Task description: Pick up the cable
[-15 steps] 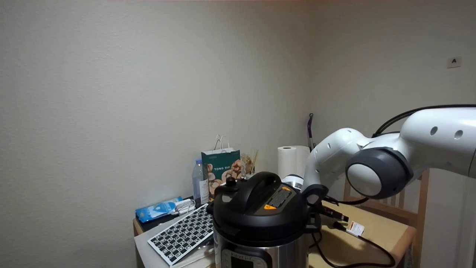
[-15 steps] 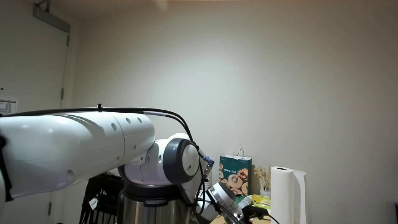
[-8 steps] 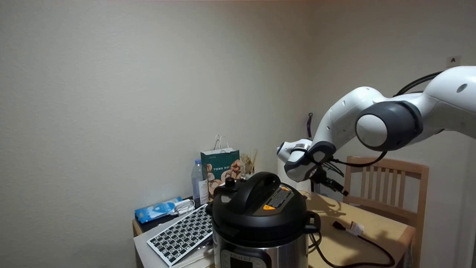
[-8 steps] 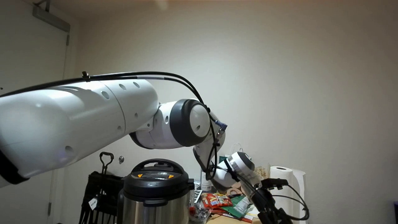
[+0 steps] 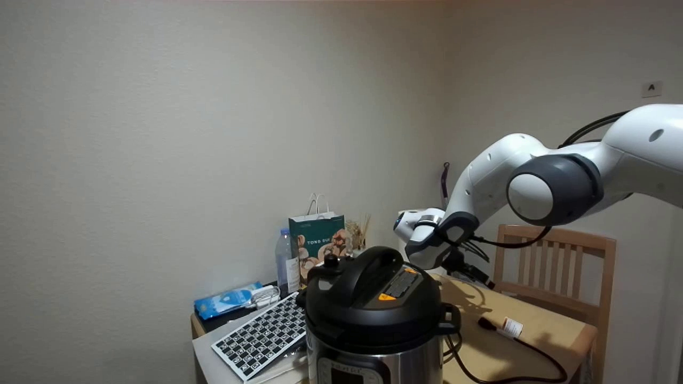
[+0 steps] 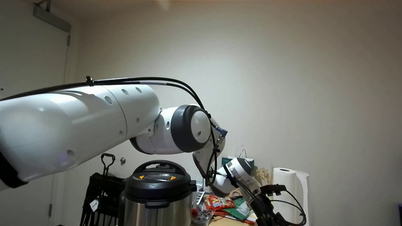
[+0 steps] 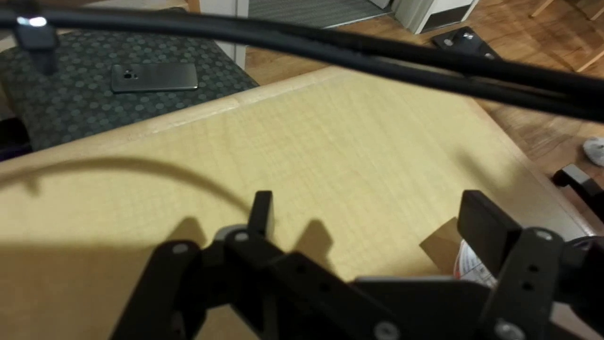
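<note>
The black cable (image 5: pixel 486 324) lies on the table in an exterior view, its plug pointing toward the arm. A white label (image 5: pixel 513 327) hangs on it just behind the plug. From there the cord loops round at the table's front and runs back beside the cooker, partly hidden. My gripper (image 5: pixel 483 278) hovers above the table, higher than the plug and apart from it. In the wrist view the gripper (image 7: pixel 368 200) stands open, with only tabletop seen between its fingers. Part of the label (image 7: pixel 474 269) peeks out behind the finger at right; the cord itself is hidden there.
A pressure cooker (image 5: pixel 373 325) stands close beside the arm and cable. Snack packets (image 6: pixel 218 202) and paper towels (image 6: pixel 284 197) are further back. A wooden chair (image 5: pixel 560 266) adjoins the table (image 7: pixel 358 151). Black hoses (image 7: pixel 330 45) cross the wrist view.
The arm has risen from low over the table beside the cooker, then sunk slightly in the last half second. The cable has not visibly moved.
</note>
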Robot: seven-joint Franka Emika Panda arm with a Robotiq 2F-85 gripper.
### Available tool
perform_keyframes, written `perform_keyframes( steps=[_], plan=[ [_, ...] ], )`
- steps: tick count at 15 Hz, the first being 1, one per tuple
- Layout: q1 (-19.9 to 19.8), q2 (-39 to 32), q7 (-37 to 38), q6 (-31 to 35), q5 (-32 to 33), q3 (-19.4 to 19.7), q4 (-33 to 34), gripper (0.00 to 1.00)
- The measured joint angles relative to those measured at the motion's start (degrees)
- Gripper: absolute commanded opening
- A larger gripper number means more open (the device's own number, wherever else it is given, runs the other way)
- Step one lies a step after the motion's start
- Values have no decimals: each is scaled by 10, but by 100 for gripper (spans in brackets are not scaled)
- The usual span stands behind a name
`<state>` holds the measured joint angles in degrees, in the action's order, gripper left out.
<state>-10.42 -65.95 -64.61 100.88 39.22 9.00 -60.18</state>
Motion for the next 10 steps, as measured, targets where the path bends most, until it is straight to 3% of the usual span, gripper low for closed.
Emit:
perform_keyframes(
  steps=[5, 10],
  plan=[
    [-2, 28, 54, 134, -4, -3, -15, 100],
    [-9, 128, 100, 214, -5, -3, -108, 100]
  ],
)
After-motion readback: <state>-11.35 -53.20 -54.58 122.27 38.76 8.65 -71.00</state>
